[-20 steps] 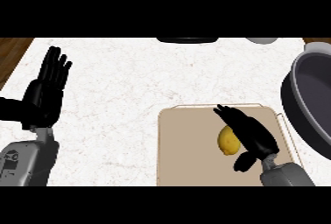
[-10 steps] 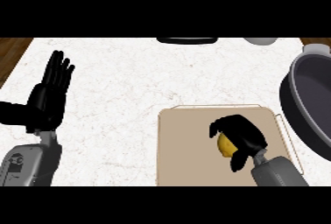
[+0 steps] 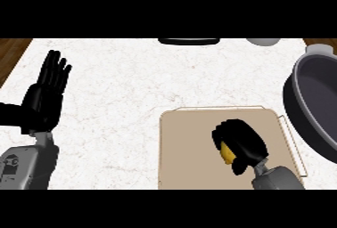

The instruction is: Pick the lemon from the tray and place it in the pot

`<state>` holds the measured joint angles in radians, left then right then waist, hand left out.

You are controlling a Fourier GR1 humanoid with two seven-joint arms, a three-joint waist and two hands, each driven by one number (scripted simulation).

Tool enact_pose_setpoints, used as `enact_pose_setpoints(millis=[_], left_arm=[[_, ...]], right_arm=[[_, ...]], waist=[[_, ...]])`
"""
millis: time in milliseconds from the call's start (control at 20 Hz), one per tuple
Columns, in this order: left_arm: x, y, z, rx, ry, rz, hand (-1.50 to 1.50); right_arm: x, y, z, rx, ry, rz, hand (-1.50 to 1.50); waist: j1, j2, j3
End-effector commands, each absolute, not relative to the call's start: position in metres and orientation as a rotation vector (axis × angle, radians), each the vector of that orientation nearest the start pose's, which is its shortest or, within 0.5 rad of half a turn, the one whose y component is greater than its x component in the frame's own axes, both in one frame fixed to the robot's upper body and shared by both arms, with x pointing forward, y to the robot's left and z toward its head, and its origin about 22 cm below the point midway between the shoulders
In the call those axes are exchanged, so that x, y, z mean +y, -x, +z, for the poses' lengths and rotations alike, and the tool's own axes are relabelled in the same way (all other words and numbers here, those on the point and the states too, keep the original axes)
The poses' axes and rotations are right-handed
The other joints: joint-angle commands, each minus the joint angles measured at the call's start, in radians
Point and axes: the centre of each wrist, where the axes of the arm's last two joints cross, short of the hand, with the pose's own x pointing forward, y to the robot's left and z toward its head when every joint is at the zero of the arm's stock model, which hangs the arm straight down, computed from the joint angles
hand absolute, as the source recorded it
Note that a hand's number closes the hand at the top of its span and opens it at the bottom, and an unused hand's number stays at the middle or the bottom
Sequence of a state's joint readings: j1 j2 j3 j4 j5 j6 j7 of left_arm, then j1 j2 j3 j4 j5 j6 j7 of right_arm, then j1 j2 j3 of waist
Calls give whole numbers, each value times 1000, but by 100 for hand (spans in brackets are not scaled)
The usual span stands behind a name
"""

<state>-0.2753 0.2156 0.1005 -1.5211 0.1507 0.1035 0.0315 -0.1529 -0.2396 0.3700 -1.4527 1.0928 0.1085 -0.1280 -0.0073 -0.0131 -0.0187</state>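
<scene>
Tray (image 3: 191,151) sits on the desk (image 3: 145,80), lower right of centre, running off the near edge. Pot (image 3: 309,107) is just right of the tray, cut by the right edge. Lemon (image 3: 228,152) lies on the middle of the tray, mostly under the right robot hand (image 3: 240,140), which curls over it. Left robot hand (image 3: 45,98) is at the far left, fingers up, well apart from the tray. Two objects at the desk's far edge: one (image 3: 189,41) centre, one (image 3: 263,42) right, both cropped.

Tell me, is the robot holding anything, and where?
Yes. The right hand curls over the lemon on the tray, covering its top and side. The left hand holds nothing.
</scene>
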Motion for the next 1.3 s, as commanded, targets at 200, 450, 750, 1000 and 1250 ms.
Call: enact_pose_setpoints(millis=[200, 450, 750, 1000, 1250], left_arm=[[285, -301, 82, -1747, -146, 62, 0], [272, -300, 73, -1736, -152, 65, 0], [276, -297, 74, -1755, -146, 79, 0], [275, -290, 64, -1756, -131, 78, 0], [280, -292, 75, -1774, -123, 68, 0]], right_arm=[[-129, -138, -10, -1723, 319, 1692, 150], [-148, -75, 38, -1788, 408, 1547, 150], [-182, -64, 101, -1853, 783, 1243, 150], [-211, -63, 149, -1957, 944, 944, 150], [-233, -75, 151, -1945, 1061, 815, 150]], waist=[[-28, -5, 19], [-37, 3, 18], [-38, 4, 18], [-27, 9, 20], [-10, 12, 21]])
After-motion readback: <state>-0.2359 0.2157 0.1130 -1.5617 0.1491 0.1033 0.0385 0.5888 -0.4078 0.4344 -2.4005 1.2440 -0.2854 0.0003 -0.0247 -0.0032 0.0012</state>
